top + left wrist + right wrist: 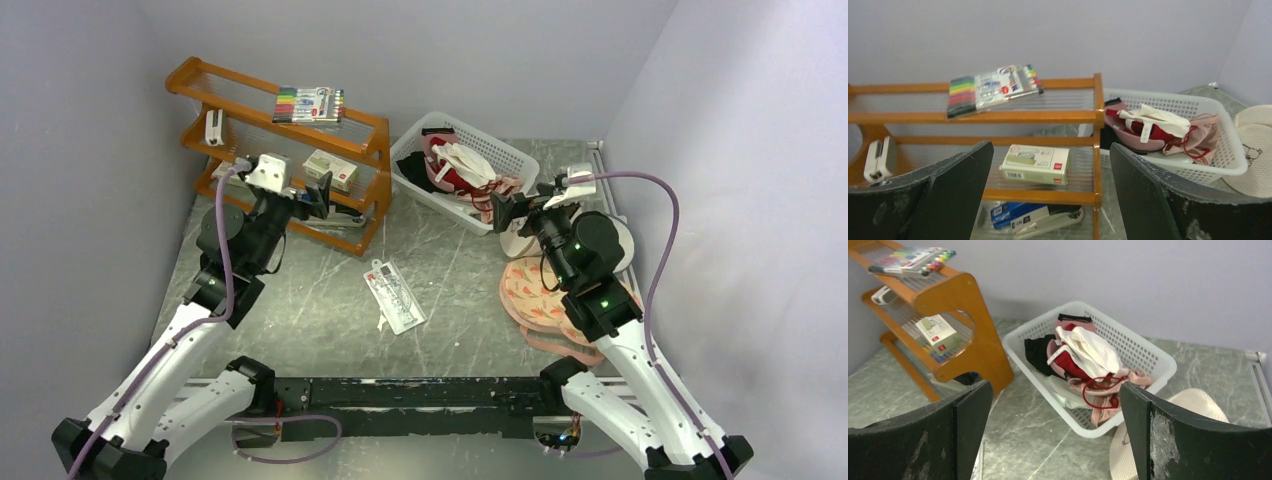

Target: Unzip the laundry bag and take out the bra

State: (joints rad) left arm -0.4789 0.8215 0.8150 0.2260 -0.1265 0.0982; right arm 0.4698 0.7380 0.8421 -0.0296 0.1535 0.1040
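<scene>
The laundry bag (518,241) is a cream-white round mesh pouch lying on the table at the right, mostly hidden under my right arm. It shows at the right edge of the left wrist view (1254,150) with its small black emblem, and in the right wrist view (1193,402). Its zip and inside are hidden, so no bra shows in it. Peach fruit-patterned pads (528,290) with a strap lie just in front of it. My right gripper (506,209) (1054,386) is open and empty, above the bag's left edge. My left gripper (318,192) (1050,147) is open and empty, facing the shelf.
An orange wooden shelf rack (365,205) stands at the back left with a marker pack (310,103), a small box (1035,164) and a stapler (1048,222). A white basket (520,155) of clothes stands at the back centre. A flat packet (395,296) lies mid-table.
</scene>
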